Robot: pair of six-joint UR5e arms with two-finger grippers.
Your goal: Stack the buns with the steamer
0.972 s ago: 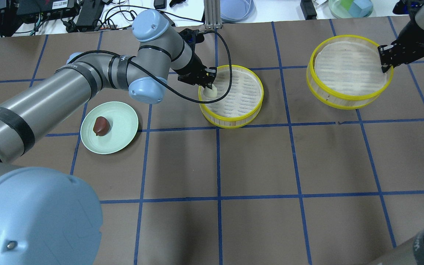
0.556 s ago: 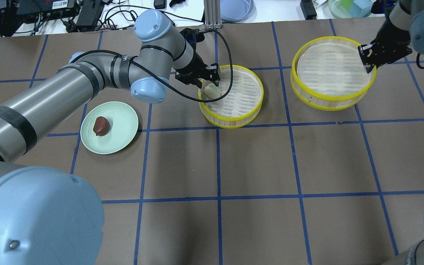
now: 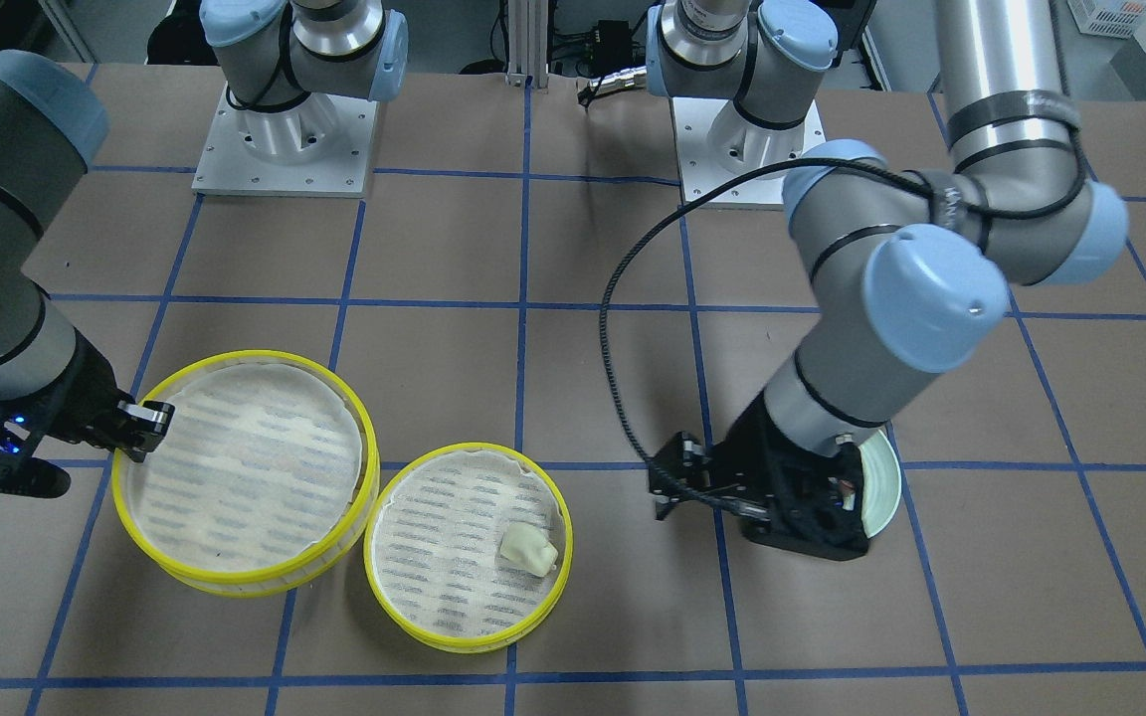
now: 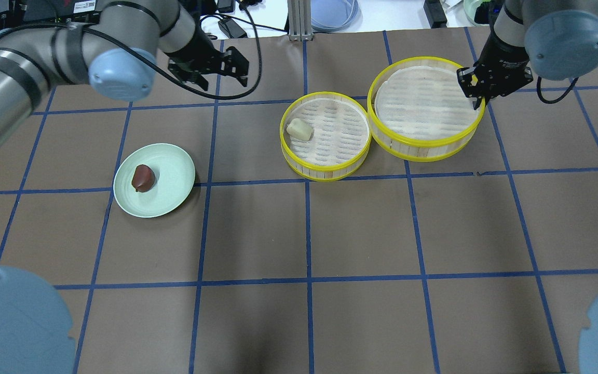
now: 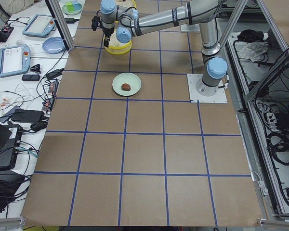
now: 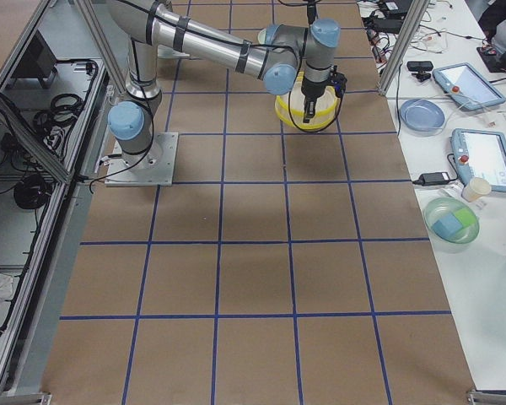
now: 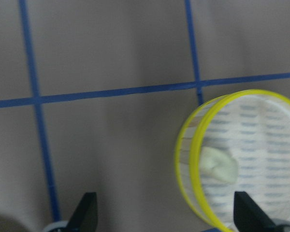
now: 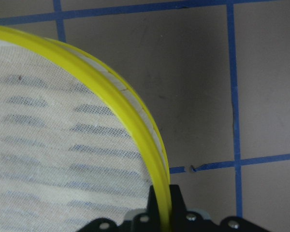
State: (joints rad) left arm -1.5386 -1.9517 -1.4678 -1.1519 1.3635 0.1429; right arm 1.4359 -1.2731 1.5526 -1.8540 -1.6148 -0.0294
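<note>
Retreated left tool gapes wide; right tool clamps empty tier beside bun-holding tier.

No legible text, label or number; white lettering on the arm band above the left pincer is blurred.

On my worktop, one bun lies in a tier, the second tier just right; well left, a plate carries the other bun.
</note>
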